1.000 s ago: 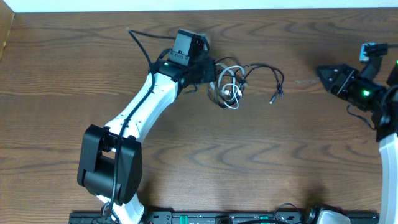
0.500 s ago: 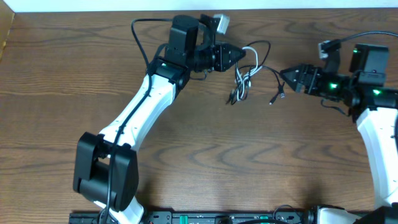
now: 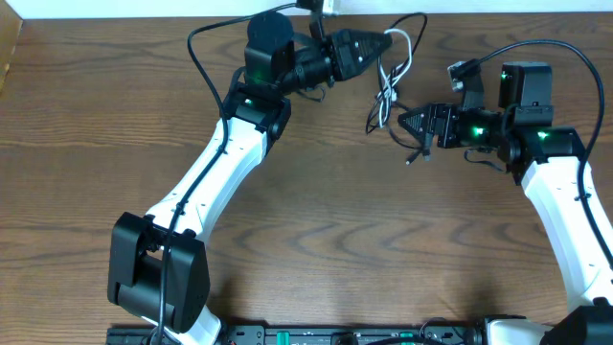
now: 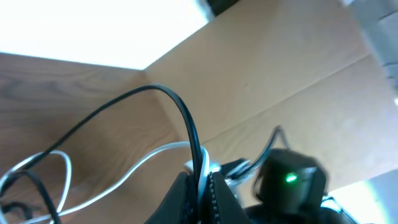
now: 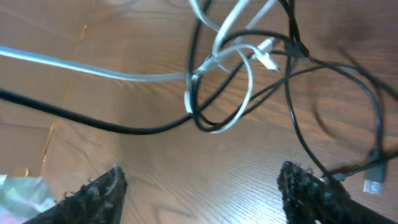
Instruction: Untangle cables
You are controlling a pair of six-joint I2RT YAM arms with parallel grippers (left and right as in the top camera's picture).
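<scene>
Cables (image 5: 205,65) hung tangled near the far edge, pinched by your left gripper (image 3: 386,40). Your right gripper (image 3: 402,123) held its fingers apart beside them.

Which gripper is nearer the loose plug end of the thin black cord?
Right. The open right gripper sits just beside the plug; the left gripper is farther off, clamping the thin black and white cords.

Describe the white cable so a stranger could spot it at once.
At the far edge of the wooden table, the left pincer holds a dangling tangle of two thin cords. The white cable is the pale strand looping through it, unlike the black cable twined with it.
</scene>
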